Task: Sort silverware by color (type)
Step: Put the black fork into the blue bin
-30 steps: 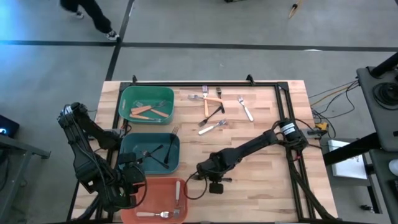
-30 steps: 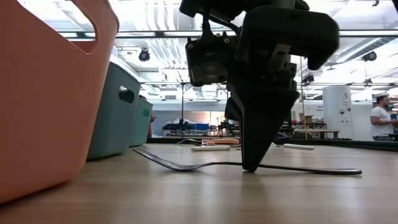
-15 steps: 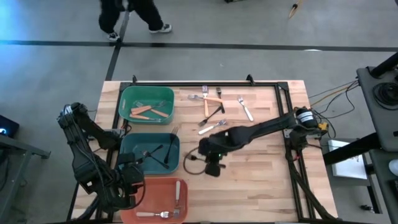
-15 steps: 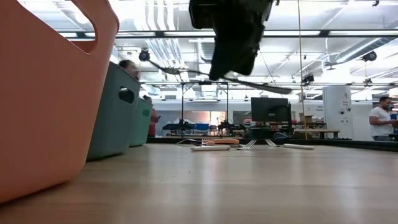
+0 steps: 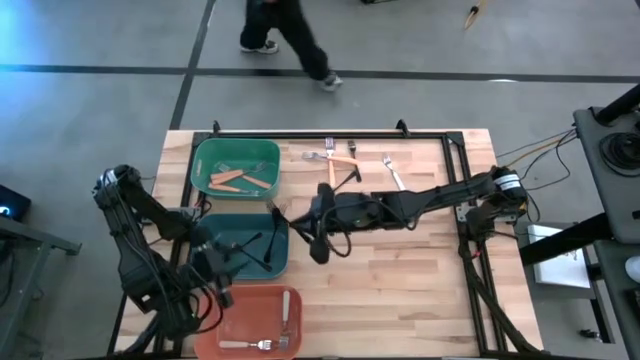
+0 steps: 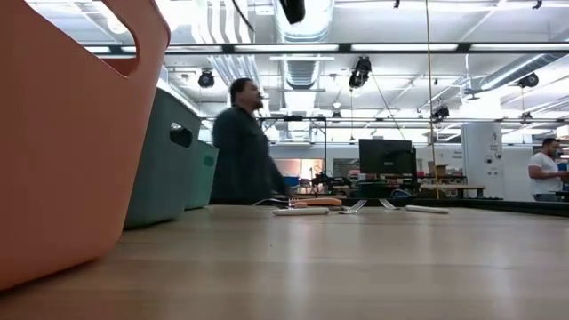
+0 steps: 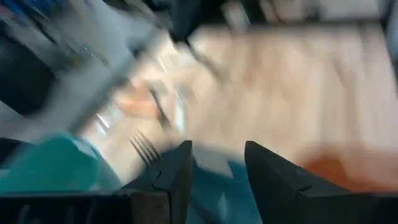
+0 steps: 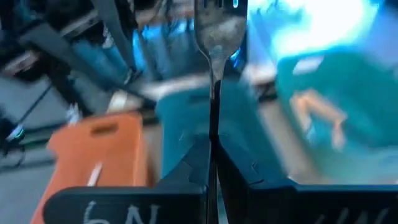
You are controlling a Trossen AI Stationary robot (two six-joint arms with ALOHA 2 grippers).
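Black fork (image 8: 214,56): clamped between the shut fingers of the right gripper (image 5: 318,243), handle pinched, long axis running straight out ahead of the fingers, tines farthest from the wrist; carried above the table just beside the teal bin (image 5: 240,246). Loose forks (image 5: 340,170): a small scatter on the far middle of the table, lying at mixed angles, orange-handled, black and white-handled among them. Sorted forks: orange-handled ones in the green bin (image 5: 236,166), black ones in the teal bin, white-handled ones in the salmon bin (image 5: 258,320). Surface: pale wood-plank table (image 5: 420,290) with a black frame at its edges, the three bins in a column along its left side. Room: grey floor beyond the far edge, where a person (image 6: 238,147) walks past; ceiling strip lights and a monitor show in the low view. Left gripper (image 7: 214,171): moves above the near end of the teal bin, fingers parted, grasping nothing.
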